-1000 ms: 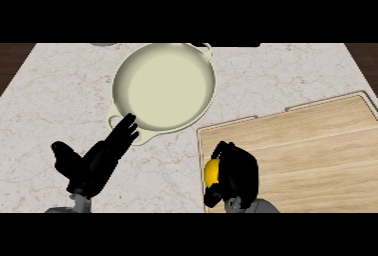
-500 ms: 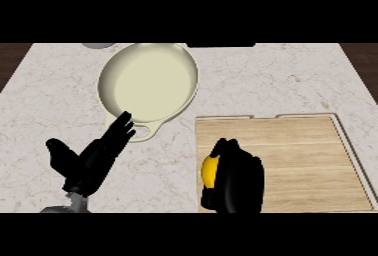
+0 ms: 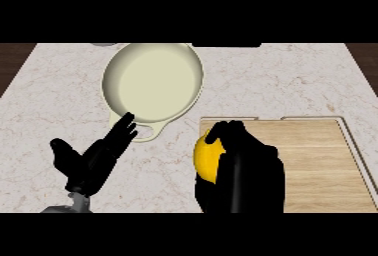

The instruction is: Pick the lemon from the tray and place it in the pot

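The right robot hand (image 3: 247, 170) curled round the lemon (image 3: 207, 161) at the left edge of the tray (image 3: 317, 165), while the left robot hand (image 3: 92, 162) rested spread beside the pot (image 3: 151, 80).

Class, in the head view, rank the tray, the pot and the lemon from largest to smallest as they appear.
1. Tray (nearer the camera than the pot).
2. Pot.
3. Lemon, partly hidden by the right robot hand, yet plainly smallest.

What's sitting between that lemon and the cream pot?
Nothing: in the head view only bare marble counter separates the lemon, held by the right robot hand, from the pot.
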Controlling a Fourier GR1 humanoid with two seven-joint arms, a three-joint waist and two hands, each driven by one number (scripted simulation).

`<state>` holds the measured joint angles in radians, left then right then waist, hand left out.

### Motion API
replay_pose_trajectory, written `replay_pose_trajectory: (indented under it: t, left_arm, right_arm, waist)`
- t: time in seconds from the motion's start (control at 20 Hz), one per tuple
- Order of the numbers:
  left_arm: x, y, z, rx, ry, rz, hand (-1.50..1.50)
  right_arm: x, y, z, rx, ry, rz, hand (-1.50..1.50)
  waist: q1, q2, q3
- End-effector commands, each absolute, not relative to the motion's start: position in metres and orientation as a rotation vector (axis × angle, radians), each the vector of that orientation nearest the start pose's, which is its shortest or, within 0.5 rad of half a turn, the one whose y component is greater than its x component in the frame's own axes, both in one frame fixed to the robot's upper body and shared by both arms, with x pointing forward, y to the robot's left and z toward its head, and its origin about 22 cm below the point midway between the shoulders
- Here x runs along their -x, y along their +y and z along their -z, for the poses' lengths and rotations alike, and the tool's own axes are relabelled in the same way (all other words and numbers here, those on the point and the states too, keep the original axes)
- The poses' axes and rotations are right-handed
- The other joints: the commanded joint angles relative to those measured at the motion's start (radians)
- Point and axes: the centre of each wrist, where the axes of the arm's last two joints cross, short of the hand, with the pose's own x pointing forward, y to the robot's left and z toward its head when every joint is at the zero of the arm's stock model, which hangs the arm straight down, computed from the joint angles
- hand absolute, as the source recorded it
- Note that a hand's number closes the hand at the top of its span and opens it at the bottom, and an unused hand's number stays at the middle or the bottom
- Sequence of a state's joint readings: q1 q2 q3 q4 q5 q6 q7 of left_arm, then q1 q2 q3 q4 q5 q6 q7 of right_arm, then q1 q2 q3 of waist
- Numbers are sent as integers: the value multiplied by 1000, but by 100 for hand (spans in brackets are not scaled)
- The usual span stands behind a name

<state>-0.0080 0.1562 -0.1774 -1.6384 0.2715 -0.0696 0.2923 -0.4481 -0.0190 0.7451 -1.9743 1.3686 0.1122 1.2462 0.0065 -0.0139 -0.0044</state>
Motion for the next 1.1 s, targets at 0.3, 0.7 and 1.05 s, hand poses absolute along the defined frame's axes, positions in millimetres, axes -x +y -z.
replay_pose_trajectory:
  t: [0.3,0.7,1.05]
  left_arm:
    - [-253,210,-30,292,-1321,212,0]
    - [-247,202,-20,302,-1326,202,0]
    - [-254,200,-19,295,-1317,193,0]
  right_arm:
    - [-229,-27,-226,1223,-1384,-376,150]
    - [-300,-15,-268,1175,-1353,-382,150]
    - [-356,2,-270,1142,-1352,-403,150]
  waist:
    - [33,14,0]
    - [47,22,1]
    - [57,29,2]
